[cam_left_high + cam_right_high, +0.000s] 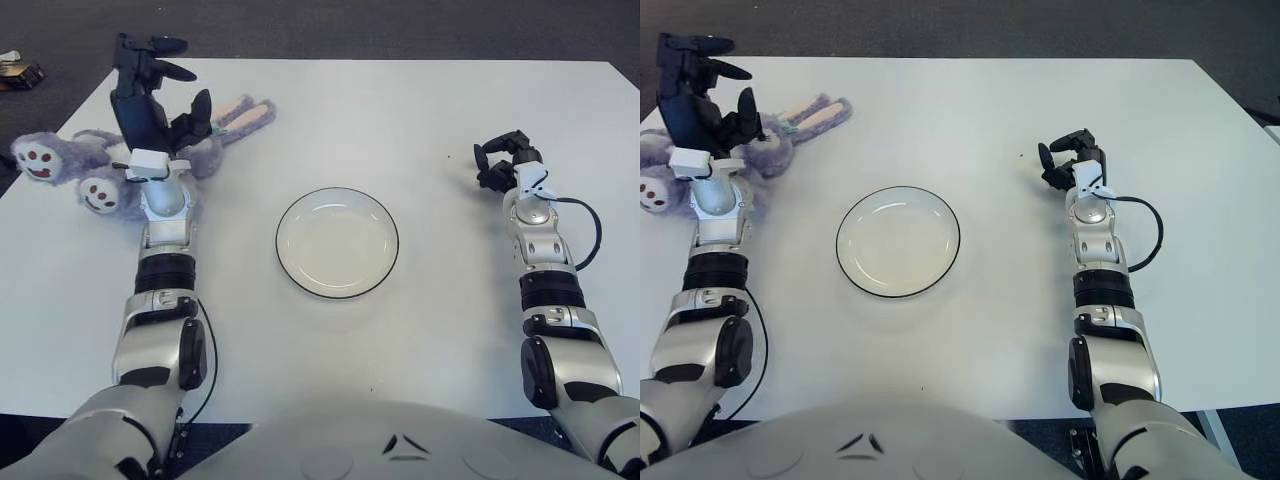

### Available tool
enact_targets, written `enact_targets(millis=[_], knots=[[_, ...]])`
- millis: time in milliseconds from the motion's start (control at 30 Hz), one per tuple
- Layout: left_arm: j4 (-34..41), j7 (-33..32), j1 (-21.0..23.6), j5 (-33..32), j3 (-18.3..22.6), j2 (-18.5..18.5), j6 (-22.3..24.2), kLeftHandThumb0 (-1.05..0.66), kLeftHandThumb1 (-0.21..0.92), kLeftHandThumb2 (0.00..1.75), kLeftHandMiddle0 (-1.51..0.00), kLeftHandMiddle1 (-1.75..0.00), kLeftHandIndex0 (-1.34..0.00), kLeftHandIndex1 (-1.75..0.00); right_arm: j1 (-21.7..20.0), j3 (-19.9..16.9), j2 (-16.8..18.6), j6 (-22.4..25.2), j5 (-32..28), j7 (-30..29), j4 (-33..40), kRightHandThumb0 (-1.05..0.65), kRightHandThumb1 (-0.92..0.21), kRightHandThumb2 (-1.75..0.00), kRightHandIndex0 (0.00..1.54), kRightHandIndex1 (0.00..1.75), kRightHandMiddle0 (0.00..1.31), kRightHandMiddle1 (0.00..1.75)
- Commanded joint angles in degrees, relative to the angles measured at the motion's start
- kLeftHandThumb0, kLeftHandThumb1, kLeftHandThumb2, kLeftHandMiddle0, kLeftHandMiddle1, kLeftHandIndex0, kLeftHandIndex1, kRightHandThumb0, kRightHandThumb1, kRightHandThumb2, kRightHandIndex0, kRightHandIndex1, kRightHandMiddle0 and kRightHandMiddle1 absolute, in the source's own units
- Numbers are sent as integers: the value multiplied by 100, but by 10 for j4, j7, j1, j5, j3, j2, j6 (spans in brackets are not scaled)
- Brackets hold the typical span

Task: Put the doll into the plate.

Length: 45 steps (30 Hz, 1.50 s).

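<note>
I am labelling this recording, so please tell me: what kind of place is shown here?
Probably a lab or office test room: a plain white table on dark carpet, holding only a plate and a plush doll.

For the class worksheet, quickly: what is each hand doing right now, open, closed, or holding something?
Left hand: open, fingers spread above the doll, holding nothing.
Right hand: curled shut, empty, to the right of the plate.
</note>
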<state>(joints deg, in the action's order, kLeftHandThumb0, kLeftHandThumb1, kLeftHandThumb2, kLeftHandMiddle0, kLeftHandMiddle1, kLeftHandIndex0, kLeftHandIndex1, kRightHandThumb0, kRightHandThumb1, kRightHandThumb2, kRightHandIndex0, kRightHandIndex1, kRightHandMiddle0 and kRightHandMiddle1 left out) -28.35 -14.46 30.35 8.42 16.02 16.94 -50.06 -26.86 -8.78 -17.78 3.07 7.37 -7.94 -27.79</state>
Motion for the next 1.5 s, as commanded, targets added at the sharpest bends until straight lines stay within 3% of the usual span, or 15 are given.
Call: enact_targets(millis=[0,200,433,767,833,900,1000,1200,1233,1333,1400,1467], knots=[[-4,-12,-4,12,7,15,-9,0,85,45,-38,-150,-39,-147,-9,1,-10,-4,3,0,-4,-37,-77,-65,75,175,36,167],[-24,-41,-6,43,19,40,20,0,86,43,-36,-152,-37,-149,-9,2,-11,-1,3,1,-2,-37,-78,-65,75,175,36,167],[-66,-125,-3,106,32,79,44,0,88,42,-34,-153,-36,-150,-10,3,-14,-3,2,2,-4,-37,-78,-63,75,175,36,166],[-59,-214,-14,164,17,90,50,0,88,42,-34,-153,-35,-150,-11,5,-16,-8,0,5,-8,-37,-78,-63,75,175,37,166],[-9,-242,-37,218,15,83,148,0,89,40,-33,-154,-34,-151,-16,8,-15,-7,1,5,-11,-37,-78,-63,75,175,37,166],[25,-249,-51,242,13,78,213,-1,91,39,-32,-154,-32,-152,-19,10,-14,-6,2,5,-14,-37,-78,-62,75,175,37,166],[52,-238,-60,241,9,72,256,-1,92,39,-34,-159,-27,-148,-22,12,-14,-6,3,4,-16,-37,-78,-62,75,175,37,165],[82,-237,-71,235,-3,72,294,-1,92,40,-37,-164,-23,-144,-23,14,-15,-7,2,3,-18,-37,-78,-62,75,175,37,165],[98,-224,-79,242,-8,70,326,-1,92,40,-37,-164,-23,-144,-26,17,-14,-6,3,4,-21,-37,-78,-62,75,175,37,165],[143,-188,-100,283,-26,70,426,-24,92,39,-24,-128,-29,-155,-36,24,-12,-6,6,6,-30,-37,-78,-62,75,175,37,165],[162,-173,-108,304,-37,77,467,-30,92,39,-21,-119,-31,-158,-39,27,-11,-5,7,6,-33,-37,-78,-62,75,175,37,165],[178,-160,-113,321,-46,83,499,-48,92,34,-21,-110,-27,-122,-42,29,-10,-5,7,7,-35,-37,-78,-62,75,175,37,165]])
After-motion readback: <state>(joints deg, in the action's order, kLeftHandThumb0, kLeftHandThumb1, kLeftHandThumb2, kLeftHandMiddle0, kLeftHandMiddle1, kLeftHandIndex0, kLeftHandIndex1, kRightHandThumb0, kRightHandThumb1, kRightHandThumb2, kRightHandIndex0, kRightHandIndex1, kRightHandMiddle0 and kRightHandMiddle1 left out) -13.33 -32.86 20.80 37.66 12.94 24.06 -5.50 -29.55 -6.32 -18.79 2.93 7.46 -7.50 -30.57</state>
